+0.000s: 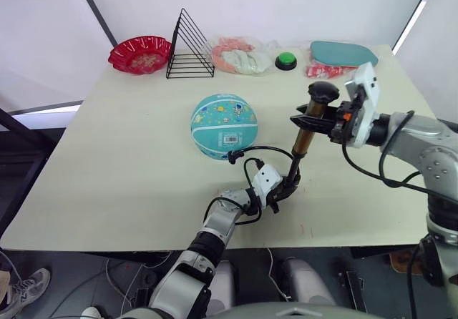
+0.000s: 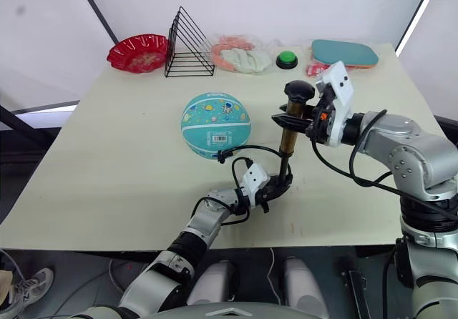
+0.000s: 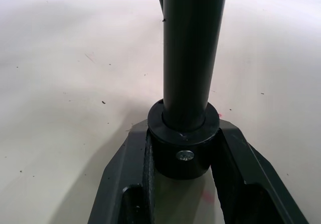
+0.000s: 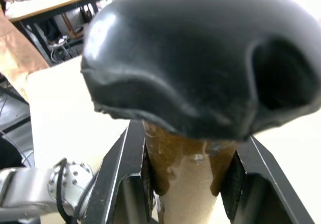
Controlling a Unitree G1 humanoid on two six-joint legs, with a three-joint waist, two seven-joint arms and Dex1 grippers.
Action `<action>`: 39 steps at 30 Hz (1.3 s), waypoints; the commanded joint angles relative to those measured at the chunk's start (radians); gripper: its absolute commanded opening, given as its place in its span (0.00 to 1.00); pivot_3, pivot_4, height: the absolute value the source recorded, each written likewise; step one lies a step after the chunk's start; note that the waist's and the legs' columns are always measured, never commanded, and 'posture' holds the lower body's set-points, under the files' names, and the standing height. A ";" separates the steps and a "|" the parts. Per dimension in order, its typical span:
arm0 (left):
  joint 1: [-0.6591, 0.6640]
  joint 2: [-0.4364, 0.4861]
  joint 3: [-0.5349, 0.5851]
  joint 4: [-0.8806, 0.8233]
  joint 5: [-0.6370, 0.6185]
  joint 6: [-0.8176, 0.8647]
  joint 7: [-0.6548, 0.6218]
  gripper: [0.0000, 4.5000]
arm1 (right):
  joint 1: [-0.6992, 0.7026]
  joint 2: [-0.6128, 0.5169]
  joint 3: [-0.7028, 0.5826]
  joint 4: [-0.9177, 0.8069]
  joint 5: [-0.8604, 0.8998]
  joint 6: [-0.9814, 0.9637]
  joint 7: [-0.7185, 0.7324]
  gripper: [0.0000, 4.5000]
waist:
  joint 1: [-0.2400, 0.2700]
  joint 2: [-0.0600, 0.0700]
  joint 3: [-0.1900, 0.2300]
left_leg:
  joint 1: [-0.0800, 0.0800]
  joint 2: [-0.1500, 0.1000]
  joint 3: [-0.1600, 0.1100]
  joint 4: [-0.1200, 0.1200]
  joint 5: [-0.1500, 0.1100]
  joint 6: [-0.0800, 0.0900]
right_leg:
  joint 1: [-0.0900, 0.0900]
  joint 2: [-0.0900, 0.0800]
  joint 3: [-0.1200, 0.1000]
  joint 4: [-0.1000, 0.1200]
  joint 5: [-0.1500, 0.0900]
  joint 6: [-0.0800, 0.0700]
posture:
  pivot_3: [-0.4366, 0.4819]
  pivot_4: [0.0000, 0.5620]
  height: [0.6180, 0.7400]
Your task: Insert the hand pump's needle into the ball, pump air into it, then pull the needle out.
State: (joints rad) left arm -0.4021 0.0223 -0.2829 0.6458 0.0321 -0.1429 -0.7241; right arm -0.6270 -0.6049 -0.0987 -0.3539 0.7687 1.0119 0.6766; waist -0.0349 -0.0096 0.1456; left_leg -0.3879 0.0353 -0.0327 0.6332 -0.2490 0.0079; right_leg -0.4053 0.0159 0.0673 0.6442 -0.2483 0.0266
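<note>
The pump (image 1: 303,141) stands upright on the table (image 1: 122,162), at about 4 o'clock from the ball (image 1: 223,126), and the two grippers split the work of keeping it there. The left gripper (image 1: 280,191) is clamped on the pump's black base cap at table level, which looks meant to pin the foot so the barrel cannot skate or tip; in the left wrist view its fingers (image 3: 128,184) bracket the cap closely on both sides. The right gripper (image 1: 306,121) is closed around the amber barrel just under the handle (image 1: 323,91), its fingers (image 4: 120,179) pressed to either side of the tube, probably to steady the top or get ready to work the handle. The hose (image 1: 265,149) arcs from the pump's lower end toward the ball and ends at the ball's 5 o'clock edge, just below the barcode sticker (image 1: 230,139); the needle is too small to make out, so I cannot tell whether it is seated in the valve. The ball rests mid-table, near the pump but apart from it. The left forearm lies low along the near table edge, reaching toward 1 o'clock, wrist almost on the surface. The right arm comes in from 3 o'clock, elbow out, forearm roughly level, wrist held high with its fingers pointing toward 9 o'clock across the barrel.
</note>
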 commanded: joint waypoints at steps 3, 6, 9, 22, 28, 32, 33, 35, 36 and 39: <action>0.043 0.011 -0.001 0.089 0.009 0.041 0.011 0.23 | 0.015 -0.026 -0.018 -0.051 0.011 -0.004 -0.019 0.24 | 0.001 0.000 0.000 | 0.000 0.000 0.000 0.000 0.000 0.000 | 0.000 0.000 0.000 0.000 0.000 0.000 | 0.48 0.27 1.00; 0.042 0.009 0.001 0.089 0.008 0.041 0.013 0.23 | 0.081 -0.025 0.054 -0.031 -0.041 -0.045 -0.002 0.24 | 0.001 0.000 -0.001 | 0.000 0.000 0.000 0.000 0.000 0.000 | 0.000 0.000 0.000 0.000 0.000 0.000 | 0.48 0.27 1.00; 0.044 0.009 0.003 0.081 0.007 0.042 0.015 0.23 | 0.159 -0.022 0.159 0.035 -0.134 -0.131 0.035 0.24 | -0.001 0.000 -0.003 | 0.003 0.000 0.000 0.000 0.000 0.000 | 0.003 0.000 0.000 0.000 0.000 0.000 | 0.48 0.27 1.00; 0.063 0.028 0.022 0.029 0.001 0.058 0.027 0.23 | 0.316 0.091 0.410 0.360 -0.410 -0.444 0.100 0.24 | -0.009 0.000 -0.018 | 0.009 0.002 0.001 0.000 0.000 0.000 | 0.007 0.003 0.001 0.000 0.000 0.000 | 0.48 0.27 1.00; 0.054 0.036 0.026 0.025 -0.003 0.063 0.027 0.23 | 0.313 0.132 0.435 0.469 -0.482 -0.529 0.130 0.24 | -0.017 -0.008 -0.028 | 0.014 0.003 0.001 -0.001 0.000 0.001 | 0.011 0.004 0.001 0.000 -0.001 -0.001 | 0.48 0.27 1.00; 0.053 0.038 0.024 0.023 -0.003 0.059 0.028 0.23 | 0.311 0.143 0.423 0.459 -0.487 -0.527 0.136 0.24 | -0.025 -0.008 -0.028 | 0.019 0.003 0.000 -0.002 -0.001 0.000 | 0.015 0.004 0.001 0.000 -0.002 -0.003 | 0.48 0.27 1.00; 0.052 0.037 0.024 0.022 -0.002 0.056 0.032 0.23 | 0.313 0.143 0.421 0.451 -0.488 -0.526 0.137 0.24 | -0.025 -0.008 -0.027 | 0.020 0.003 0.000 -0.002 -0.001 0.001 | 0.016 0.004 0.001 0.000 -0.002 -0.003 | 0.48 0.27 1.00; 0.050 0.036 0.022 0.015 0.001 0.055 0.039 0.23 | 0.318 0.144 0.418 0.439 -0.492 -0.525 0.137 0.24 | -0.025 -0.008 -0.027 | 0.022 0.003 0.001 -0.003 -0.001 0.001 | 0.018 0.004 0.001 0.000 -0.002 -0.004 | 0.48 0.27 1.00; 0.049 0.037 0.021 0.011 0.003 0.055 0.040 0.23 | 0.320 0.144 0.417 0.435 -0.493 -0.526 0.137 0.24 | -0.025 -0.008 -0.027 | 0.022 0.003 0.001 -0.003 -0.001 0.001 | 0.018 0.004 0.001 0.000 -0.002 -0.004 | 0.48 0.27 1.00; 0.050 0.036 0.023 -0.038 -0.005 0.072 0.041 0.23 | 0.328 0.138 0.416 0.411 -0.497 -0.530 0.136 0.24 | -0.026 -0.008 -0.027 | 0.024 0.003 0.001 -0.003 -0.001 0.000 | 0.019 0.004 0.001 0.000 -0.002 -0.004 | 0.48 0.27 1.00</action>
State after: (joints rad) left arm -0.3769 0.0454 -0.2762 0.6218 0.0452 -0.1054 -0.6814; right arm -0.3768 -0.4450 0.2377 -0.0199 0.3538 0.4252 0.8155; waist -0.0607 -0.0179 0.1191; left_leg -0.3642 0.0383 -0.0320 0.6297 -0.2499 0.0083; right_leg -0.3862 0.0195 0.0686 0.6445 -0.2503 0.0230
